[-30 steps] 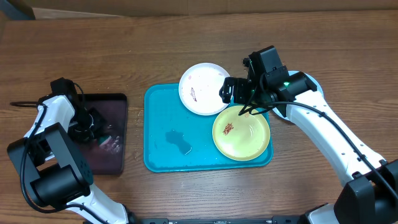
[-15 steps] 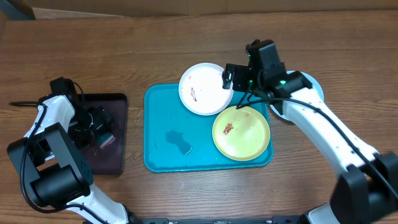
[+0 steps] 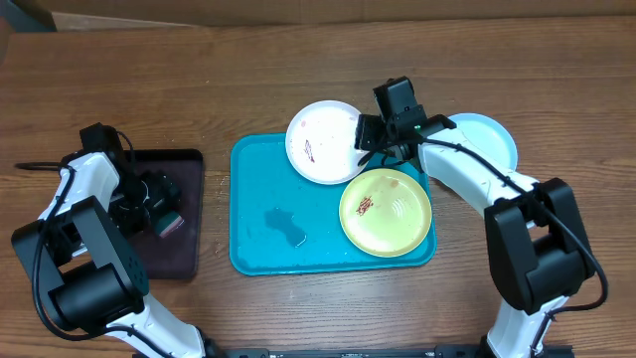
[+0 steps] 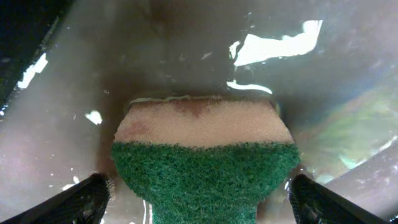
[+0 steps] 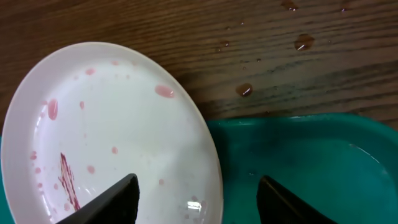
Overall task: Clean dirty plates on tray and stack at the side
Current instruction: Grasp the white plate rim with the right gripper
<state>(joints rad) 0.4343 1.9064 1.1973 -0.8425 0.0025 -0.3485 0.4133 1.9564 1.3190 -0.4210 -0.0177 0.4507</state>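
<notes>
Wooden table (image 3: 149,80) | blue plate (image 3: 489,139) beside tray (image 3: 258,249), apparently done: 1 of 3 | white plate (image 3: 318,134) and yellow plate (image 3: 397,224), both smeared, on tray: 2 left | right claw (image 5: 198,199) spread, straddling white plate's rim | left claw (image 4: 199,190) released around sponge (image 4: 205,143).

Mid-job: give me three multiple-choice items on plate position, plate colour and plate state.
1. Relative to the turquoise tray, the pale blue plate lies: A) inside it B) under it C) on the table to its right.
2. The yellow-green plate is: A) clean B) red-smeared C) upside down.
3. The right tool straddles which plate's rim? A) white plate B) yellow-green C) pale blue.
Key: C, it rests on the table beyond the tray's rim; B, a red mark shows; A, a white rim lies between its fingers.
</notes>
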